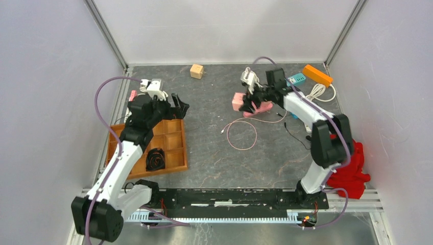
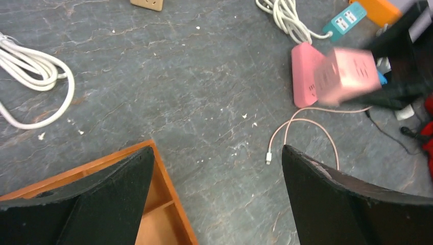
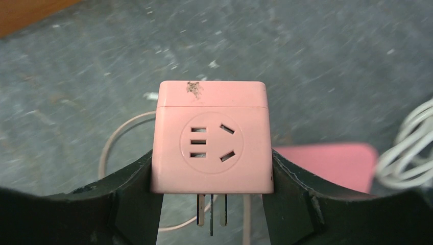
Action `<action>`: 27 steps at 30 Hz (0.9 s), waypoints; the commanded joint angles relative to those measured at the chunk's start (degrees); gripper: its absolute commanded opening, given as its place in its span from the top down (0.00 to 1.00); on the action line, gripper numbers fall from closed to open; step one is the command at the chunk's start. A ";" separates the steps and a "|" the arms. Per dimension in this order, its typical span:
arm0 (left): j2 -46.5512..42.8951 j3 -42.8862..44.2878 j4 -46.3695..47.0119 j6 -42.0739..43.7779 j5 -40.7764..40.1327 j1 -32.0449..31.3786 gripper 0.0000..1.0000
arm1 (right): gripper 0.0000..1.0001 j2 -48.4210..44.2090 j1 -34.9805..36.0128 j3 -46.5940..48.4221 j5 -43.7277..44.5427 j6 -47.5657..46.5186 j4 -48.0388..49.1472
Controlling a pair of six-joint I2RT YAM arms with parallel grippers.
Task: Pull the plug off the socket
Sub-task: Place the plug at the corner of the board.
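Surrounding plug [image 3: 210, 138]: pink strip [image 2: 304, 74], cable loop [image 2: 306, 120].

Two plastic cube plugs: a pink cube plug [image 3: 212, 138] at 1 o'clock and a tan cube plug [image 1: 197, 71] at 12; two socket strips at 1 o'clock, a flat pink socket strip [image 2: 304, 71] and a teal socket strip [image 1: 296, 79]; one orange rectangular block [image 1: 317, 74]; two white cord coils, a right white cord coil [image 1: 319, 93] at 2 and a left white cord coil [image 2: 30, 76] at 9; one thin pink cable loop [image 1: 241, 133]; one compartmented wooden tray [image 1: 173, 139]; one crumpled red cloth [image 1: 352, 171]
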 commanded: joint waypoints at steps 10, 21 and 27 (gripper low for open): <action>-9.78 -4.43 -6.65 8.87 -3.52 -0.01 0.00 | 0.95 35.63 9.28 46.70 22.30 9.38 4.44; -7.96 -4.25 -7.38 9.86 -5.32 0.03 0.00 | 0.75 45.27 10.69 53.88 33.16 8.22 14.92; -7.12 -4.30 -7.92 11.04 -8.29 0.12 0.00 | 0.65 52.15 10.72 62.27 32.52 5.18 20.94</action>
